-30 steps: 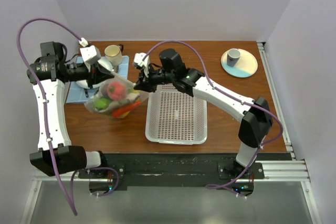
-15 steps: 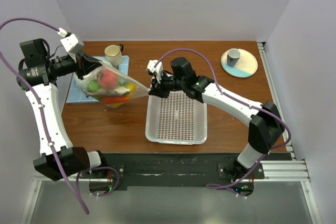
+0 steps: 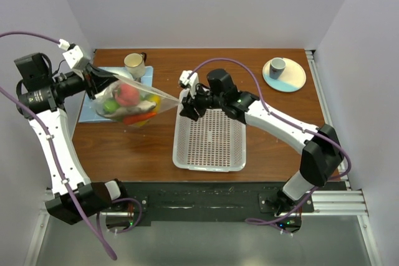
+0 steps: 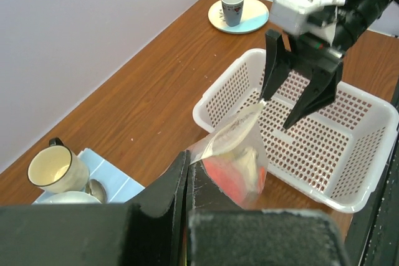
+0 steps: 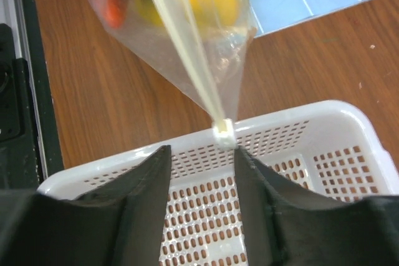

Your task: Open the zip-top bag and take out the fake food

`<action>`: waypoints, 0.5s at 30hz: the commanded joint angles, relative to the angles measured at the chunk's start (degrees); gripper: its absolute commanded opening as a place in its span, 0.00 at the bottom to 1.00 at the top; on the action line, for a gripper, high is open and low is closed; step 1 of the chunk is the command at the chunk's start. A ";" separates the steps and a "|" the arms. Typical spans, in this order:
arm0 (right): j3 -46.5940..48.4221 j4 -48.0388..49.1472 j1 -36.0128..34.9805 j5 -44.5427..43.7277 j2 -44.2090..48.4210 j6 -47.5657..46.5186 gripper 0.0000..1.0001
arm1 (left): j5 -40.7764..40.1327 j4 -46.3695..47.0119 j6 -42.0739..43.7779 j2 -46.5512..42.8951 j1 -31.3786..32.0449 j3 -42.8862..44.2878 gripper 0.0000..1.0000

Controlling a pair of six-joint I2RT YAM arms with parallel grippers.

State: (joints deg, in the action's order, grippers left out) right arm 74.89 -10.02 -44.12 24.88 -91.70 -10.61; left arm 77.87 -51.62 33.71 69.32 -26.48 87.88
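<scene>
Wooden table point(image 3: 249, 66), pale walls point(image 3: 206, 4). Left gripper point(image 4: 187, 163) clamps the bag point(image 3: 142, 101); right gripper point(image 5: 201, 151) gapes. Food point(image 3: 128, 95) blurs behind plastic.

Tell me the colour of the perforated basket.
The basket is plain white all over, with rows of small slots; the right wrist view shows it best.

Glossy clr plastic zip-top bag point(image 3: 161, 102), matt plastic basket point(image 3: 209, 167), smooth wood table point(image 3: 149, 151).
</scene>
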 commanded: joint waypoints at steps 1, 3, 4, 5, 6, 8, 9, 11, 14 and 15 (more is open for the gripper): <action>5.08 1.40 0.26 -0.45 5.30 2.70 0.60 | 3.17 -5.06 7.75 -1.47 -0.24 -0.34 0.00; 6.13 2.46 0.26 -0.97 5.48 3.31 0.62 | 3.08 -9.72 11.88 -1.03 -0.07 -0.07 0.00; 6.58 3.42 0.17 -1.93 5.31 3.49 0.62 | 2.99 -10.86 12.94 -0.94 0.11 0.01 0.00; 7.10 3.86 0.26 -2.55 5.04 3.93 0.62 | 2.65 -13.49 14.17 -0.77 0.55 0.10 0.00; 7.72 4.48 0.17 -3.34 4.52 4.19 0.62 | 2.47 -14.90 16.97 -0.59 0.90 0.36 0.00; 7.81 7.20 0.17 -4.23 4.16 4.98 0.62 | 1.68 -19.46 19.97 -0.41 1.69 0.54 0.00; 8.16 7.90 0.00 -3.97 3.90 5.25 0.62 | 1.41 -20.71 22.34 -0.50 1.96 0.46 0.00; 8.95 8.27 -0.26 -2.83 2.41 5.69 0.62 | 1.06 -23.69 24.98 -0.59 2.31 0.02 0.00; 9.92 7.91 -1.41 -1.33 0.30 6.04 0.62 | 0.53 -23.71 25.61 -1.55 2.48 -2.44 0.00; 9.40 8.17 -1.93 -0.55 -0.05 6.30 0.62 | 0.53 -23.71 25.96 -1.73 2.57 -3.32 0.00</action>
State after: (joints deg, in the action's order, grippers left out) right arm 82.50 -4.43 -44.40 23.05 -89.76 -6.07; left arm 77.01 -71.72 54.00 68.95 -24.29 86.52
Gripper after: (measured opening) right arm 0.622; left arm 0.015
